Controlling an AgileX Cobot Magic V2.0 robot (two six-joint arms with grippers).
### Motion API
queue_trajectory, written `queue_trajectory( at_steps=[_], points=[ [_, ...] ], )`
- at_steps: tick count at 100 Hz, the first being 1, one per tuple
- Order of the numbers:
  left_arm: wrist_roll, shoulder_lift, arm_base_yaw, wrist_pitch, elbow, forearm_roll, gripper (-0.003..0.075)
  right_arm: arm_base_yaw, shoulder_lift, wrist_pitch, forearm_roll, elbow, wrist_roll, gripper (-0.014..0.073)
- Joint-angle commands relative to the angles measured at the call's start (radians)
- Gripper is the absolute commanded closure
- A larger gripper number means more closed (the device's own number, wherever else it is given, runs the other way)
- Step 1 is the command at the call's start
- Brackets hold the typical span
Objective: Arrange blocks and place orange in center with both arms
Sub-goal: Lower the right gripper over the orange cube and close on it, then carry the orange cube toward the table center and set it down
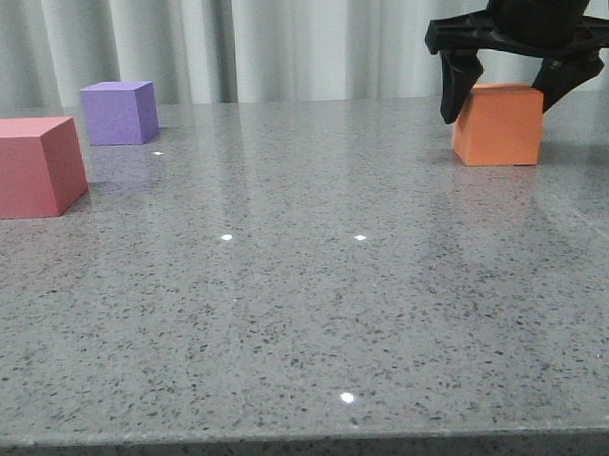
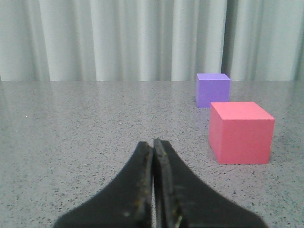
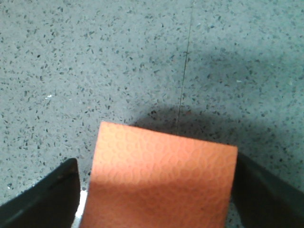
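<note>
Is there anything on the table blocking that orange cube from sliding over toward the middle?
Nothing visible: the speckled grey table is bare between the matte orange foam cube and its middle; the right gripper straddles it.

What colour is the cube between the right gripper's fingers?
Orange, with a faint cell-like surface texture; the right wrist view shows it best.

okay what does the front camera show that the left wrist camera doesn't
Only the front view shows the orange block at the table's far right, with the right gripper open and straddling it from above. Only the left wrist view shows the left gripper, its fingers pressed shut and holding nothing. Both views share the red block, the purple block behind it, the speckled grey table and the pale curtain.
</note>
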State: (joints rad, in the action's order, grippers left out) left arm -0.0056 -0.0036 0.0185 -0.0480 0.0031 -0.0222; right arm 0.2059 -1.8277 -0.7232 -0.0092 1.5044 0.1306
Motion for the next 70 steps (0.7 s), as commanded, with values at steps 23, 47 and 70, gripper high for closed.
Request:
queue_trajectory(
  at_steps=[23,47,70],
  points=[
    [-0.003,-0.036,0.000,0.078,0.042,-0.001,0.0741,0.002,0.050,0.021,0.003,0.045,-0.007,0.0238],
    [-0.003,-0.036,0.000,0.078,0.042,-0.001,0.0741,0.095,0.046,-0.018,0.036,0.158,0.029,0.0238],
    [-0.003,-0.036,0.000,0.078,0.042,-0.001,0.0741,0.256,-0.067,-0.042,0.009,0.355,0.124,0.0238]
  ],
)
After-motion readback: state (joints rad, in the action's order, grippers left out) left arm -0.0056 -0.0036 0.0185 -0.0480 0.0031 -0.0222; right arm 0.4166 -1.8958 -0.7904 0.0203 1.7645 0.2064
